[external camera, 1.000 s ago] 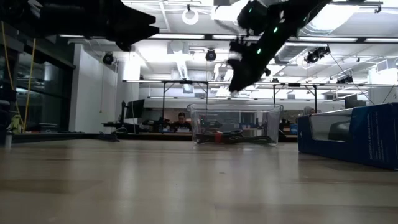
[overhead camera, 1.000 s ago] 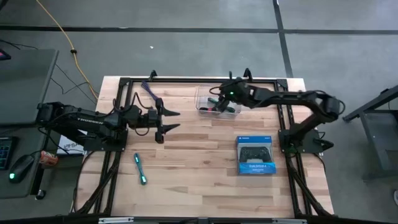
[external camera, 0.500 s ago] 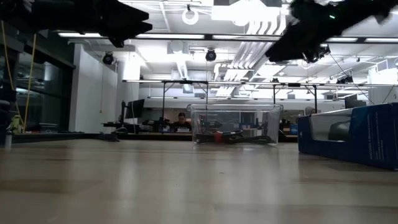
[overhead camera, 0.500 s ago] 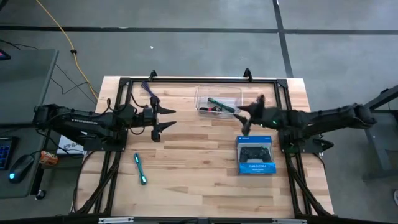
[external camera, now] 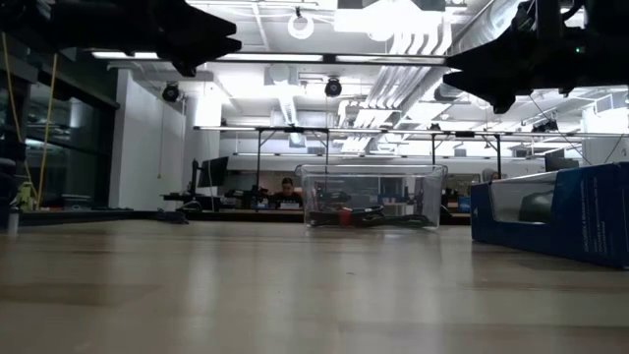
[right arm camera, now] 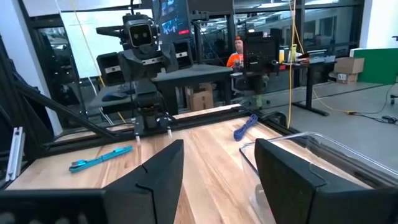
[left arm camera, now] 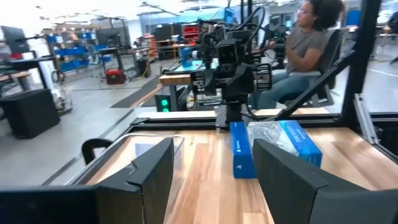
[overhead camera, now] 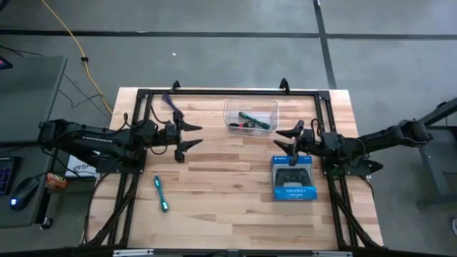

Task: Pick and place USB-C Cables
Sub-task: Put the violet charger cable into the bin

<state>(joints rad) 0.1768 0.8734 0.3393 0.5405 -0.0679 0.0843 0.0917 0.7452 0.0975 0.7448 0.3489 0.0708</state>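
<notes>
Hovering above the wooden table (overhead camera: 221, 178), the right gripper (overhead camera: 288, 140) stood part open and empty just beside the far edge of the blue PlayStation controller box (overhead camera: 293, 178), whose printing was too small to read beyond the pictured black gamepad. The left gripper (overhead camera: 188, 137) hung likewise part open and empty, well apart from it across the table. Between the two grippers and farther back sat the clear plastic tub (overhead camera: 250, 114) holding the green cable (overhead camera: 253, 118) and the black cable with a red band (overhead camera: 241, 126). The dark purple cable (overhead camera: 171, 104) lay just beyond the left gripper, the cyan cable (overhead camera: 161, 193) nearer than it. The low view showed a person at a desk behind the tub; the left wrist view alone showed a seated person in grey beyond the right arm.
</notes>
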